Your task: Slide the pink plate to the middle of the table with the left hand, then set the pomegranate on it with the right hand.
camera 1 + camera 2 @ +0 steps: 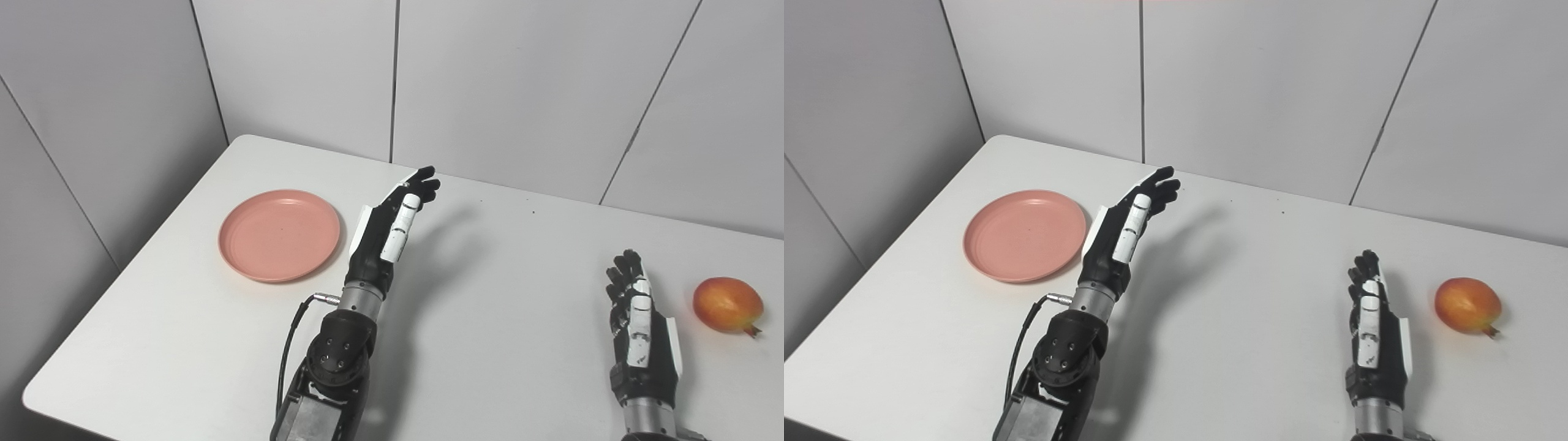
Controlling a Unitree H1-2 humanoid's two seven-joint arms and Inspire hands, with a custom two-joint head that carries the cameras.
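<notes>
A round pink plate (279, 234) lies on the left part of the white table (490, 275). My left hand (392, 223) is raised above the table just right of the plate, open and empty, its fingers pointing toward the back wall; it is apart from the plate. A red-orange pomegranate (727, 304) lies at the right side of the table. My right hand (637, 318) is near the front, left of the pomegranate and apart from it, open and empty with fingers slightly curled.
Grey wall panels (490, 79) stand close behind and to the left of the table. The table's left edge (122, 269) runs diagonally near the plate. A black cable (291, 343) hangs from the left wrist.
</notes>
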